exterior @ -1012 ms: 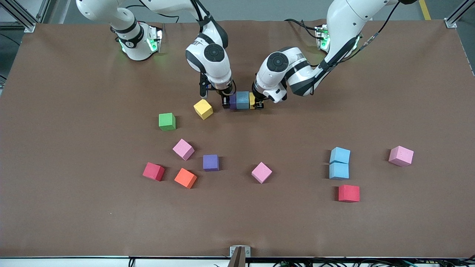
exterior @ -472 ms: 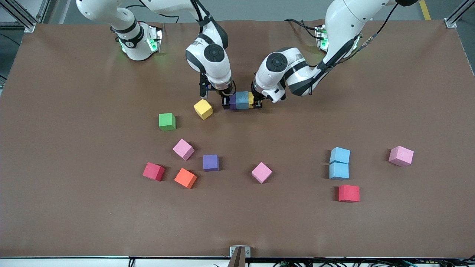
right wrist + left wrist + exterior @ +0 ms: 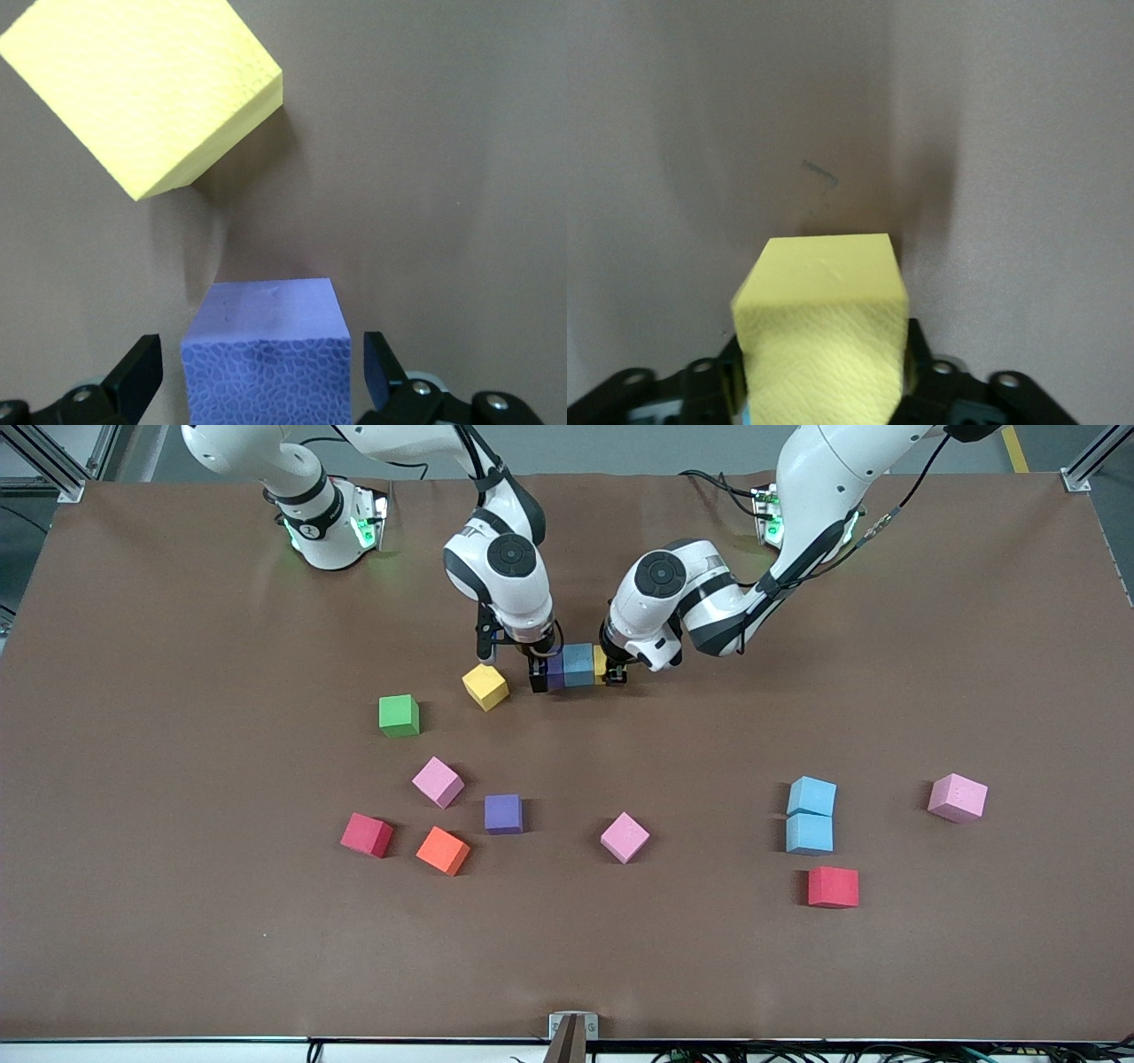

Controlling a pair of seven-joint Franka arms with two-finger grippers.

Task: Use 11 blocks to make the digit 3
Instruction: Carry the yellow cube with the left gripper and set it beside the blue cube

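A row of three touching blocks lies between the arms: purple [image 3: 555, 671], light blue [image 3: 578, 665], yellow [image 3: 600, 664]. My right gripper [image 3: 539, 678] stands low at the purple end, open. In the right wrist view the purple block [image 3: 264, 354] sits between the right gripper [image 3: 261, 367] with a gap on each side. My left gripper [image 3: 614, 675] is down round the yellow block [image 3: 822, 319], which fills the left gripper [image 3: 824, 363] in its wrist view. A loose yellow block [image 3: 485, 685] [image 3: 151, 88] lies beside the right gripper.
Nearer the camera lie loose cubes: green [image 3: 399, 715], pink [image 3: 438, 781], purple [image 3: 503, 813], red [image 3: 367, 834], orange [image 3: 443, 850], pink [image 3: 625, 837]. Toward the left arm's end lie two touching light blue cubes [image 3: 811, 815], a red one [image 3: 833, 887] and a pink one [image 3: 958, 797].
The right gripper has opened off the purple block. The left gripper is opening round its yellow block. The loose cubes have not moved.
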